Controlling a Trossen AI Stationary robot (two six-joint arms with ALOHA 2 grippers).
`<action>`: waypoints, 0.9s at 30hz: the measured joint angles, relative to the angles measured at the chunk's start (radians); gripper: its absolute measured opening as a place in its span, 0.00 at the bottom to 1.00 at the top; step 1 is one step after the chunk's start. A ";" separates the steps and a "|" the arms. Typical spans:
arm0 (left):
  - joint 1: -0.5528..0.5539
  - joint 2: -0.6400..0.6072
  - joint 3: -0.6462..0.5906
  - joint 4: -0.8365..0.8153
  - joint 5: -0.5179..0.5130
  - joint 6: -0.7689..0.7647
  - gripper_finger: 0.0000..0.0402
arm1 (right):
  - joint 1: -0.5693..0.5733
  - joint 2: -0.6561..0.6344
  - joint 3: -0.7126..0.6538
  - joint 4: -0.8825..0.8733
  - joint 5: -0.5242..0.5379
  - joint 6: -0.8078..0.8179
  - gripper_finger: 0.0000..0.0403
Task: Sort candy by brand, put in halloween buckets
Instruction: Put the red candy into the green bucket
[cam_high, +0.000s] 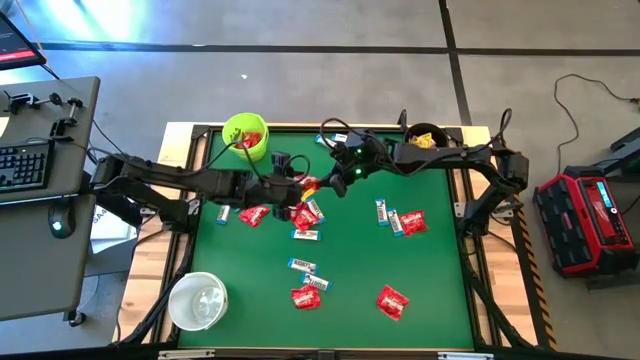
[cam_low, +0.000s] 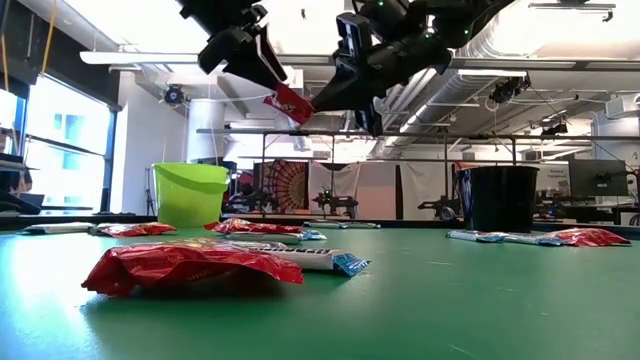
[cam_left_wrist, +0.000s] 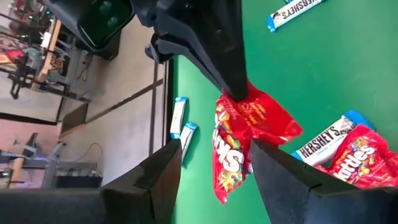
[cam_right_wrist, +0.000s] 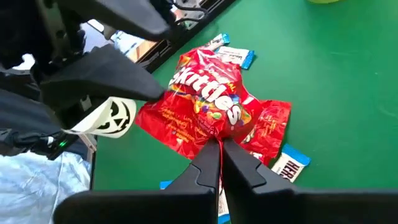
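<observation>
Above green table (cam_high: 430, 300), right fingers (cam_right_wrist: 219, 148) pinch red packet (cam_right_wrist: 211, 109); left fingers (cam_left_wrist: 211, 155) spread, empty.

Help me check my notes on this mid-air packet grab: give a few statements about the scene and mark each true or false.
1. The right hand is shut on a red packet. True.
2. The left hand is shut too. False: its fingers stand apart, one on each side of the packet.
3. The red packet lies on the table. False: the low view shows it held up above the table.
4. Something red shows inside the lime green bucket. True.
5. The white bucket stands right beside the green one. False: it is at another corner on the left arm's side.
</observation>
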 joint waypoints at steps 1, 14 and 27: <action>-0.004 0.000 0.000 -0.002 -0.012 0.004 0.46 | -0.001 0.000 0.000 0.000 0.003 0.002 0.00; -0.020 0.000 0.000 -0.006 -0.040 -0.002 0.46 | -0.007 0.000 0.000 0.050 -0.004 0.090 0.00; -0.030 0.000 0.000 -0.020 -0.042 -0.002 0.46 | -0.042 -0.001 0.000 0.057 0.003 0.134 0.00</action>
